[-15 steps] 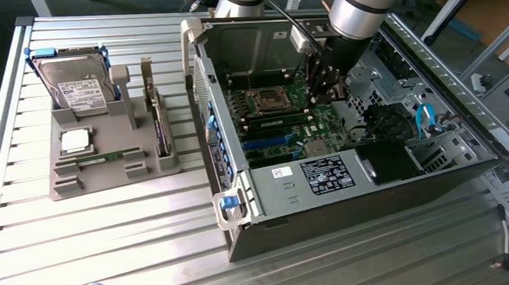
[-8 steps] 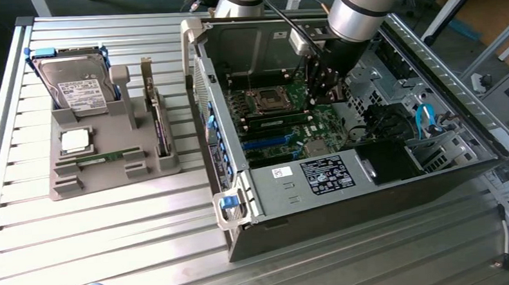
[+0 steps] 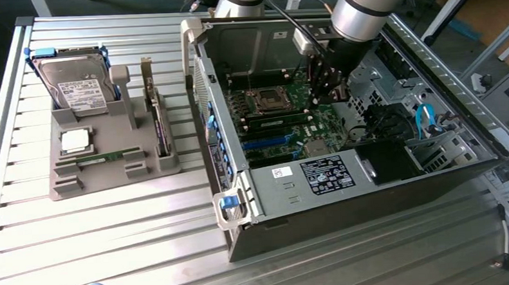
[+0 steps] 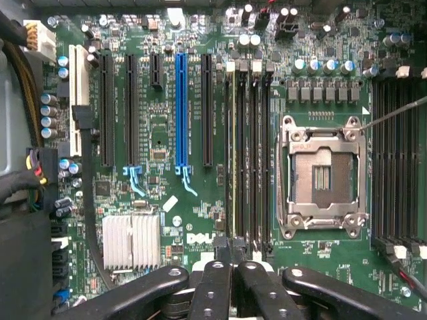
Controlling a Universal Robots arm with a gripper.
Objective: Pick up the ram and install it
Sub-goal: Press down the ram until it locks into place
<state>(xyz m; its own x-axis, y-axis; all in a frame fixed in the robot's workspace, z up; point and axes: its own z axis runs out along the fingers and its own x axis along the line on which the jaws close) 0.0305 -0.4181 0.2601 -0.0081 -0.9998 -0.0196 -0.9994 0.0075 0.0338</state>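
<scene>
The gripper (image 4: 231, 250) was clenched with nothing in it, above one end of the slotted ram (image 3: 278, 122) beside the processor socket (image 4: 322, 175). The spare ram (image 3: 105, 157) lay in the grey tray (image 3: 117, 139). Both were judged light, stiff and fragile, best held by the long edges.

Arm (image 3: 364, 9): silver-grey cylindrical links, black joint bands, black cable (image 3: 285, 13) at 9 o'clock. Gripper (image 4: 233, 252): black linkage fingers (image 4: 213, 287), silver rivets.

At exterior view's left: ram (image 3: 107, 156) in tray (image 3: 95, 131) — case (image 3: 274, 187) beside.
</scene>
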